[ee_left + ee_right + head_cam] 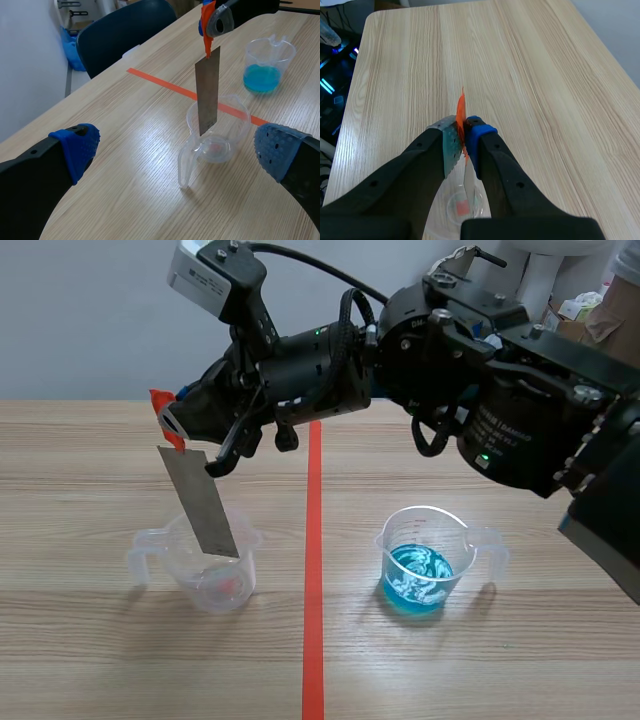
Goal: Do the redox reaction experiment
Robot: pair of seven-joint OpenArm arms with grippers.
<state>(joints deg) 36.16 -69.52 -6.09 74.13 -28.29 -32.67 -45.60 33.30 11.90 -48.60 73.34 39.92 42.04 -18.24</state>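
Steadiness mattered while the right gripper [172,426], clamped on the metal strip [203,502], hung it over the empty cup [242,576], whose rim it likely had to clear; the left gripper [177,150] gaped near that cup

Right fingers [481,136] hide most of clear beaker [457,207].

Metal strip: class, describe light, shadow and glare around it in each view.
Scene view: metal strip evenly lit, matt; faint shadow by the clear cup. Left wrist view: pale sheen on table around that cup. Right wrist view: similar sheen.
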